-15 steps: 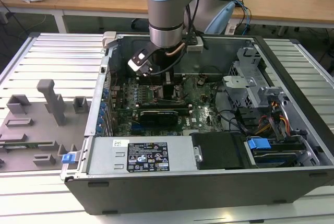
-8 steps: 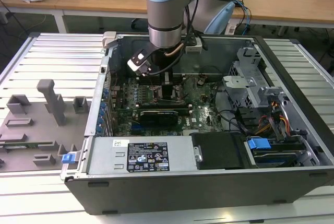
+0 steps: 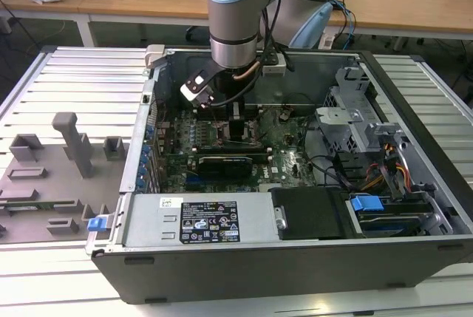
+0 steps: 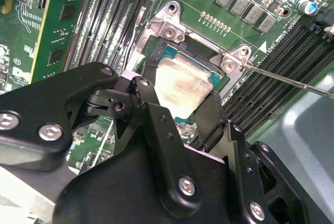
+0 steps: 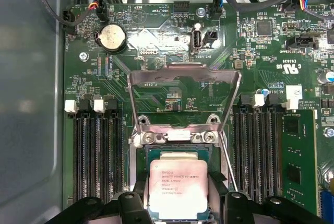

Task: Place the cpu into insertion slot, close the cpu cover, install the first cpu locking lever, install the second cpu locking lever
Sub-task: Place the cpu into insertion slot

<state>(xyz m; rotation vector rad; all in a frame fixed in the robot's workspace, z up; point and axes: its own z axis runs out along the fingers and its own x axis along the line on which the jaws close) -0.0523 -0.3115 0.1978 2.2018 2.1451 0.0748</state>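
The cpu (image 5: 177, 187), a square chip with a dull silver top (image 4: 182, 85), lies level in the insertion slot (image 5: 172, 150), whose dark edge (image 4: 195, 49) shows past the chip. My gripper (image 5: 180, 209) reaches down over it inside the computer case (image 3: 235, 121). Its two black fingers (image 4: 142, 85) sit against opposite sides of the chip, shut on it. The cpu cover (image 5: 182, 80), a grey metal frame with a large window, stands swung open beyond the slot. A thin locking lever (image 4: 292, 80) juts out free beside the socket (image 5: 227, 166).
Long black memory slots (image 5: 96, 156) run along both sides of the socket (image 5: 258, 151). A round coin battery (image 5: 112, 37) and cable plugs sit beyond the cover. The case holds a power supply (image 3: 211, 221) and a drive cage (image 3: 369, 154). A grey fixture tray (image 3: 59, 169) lies at the exterior view's left.
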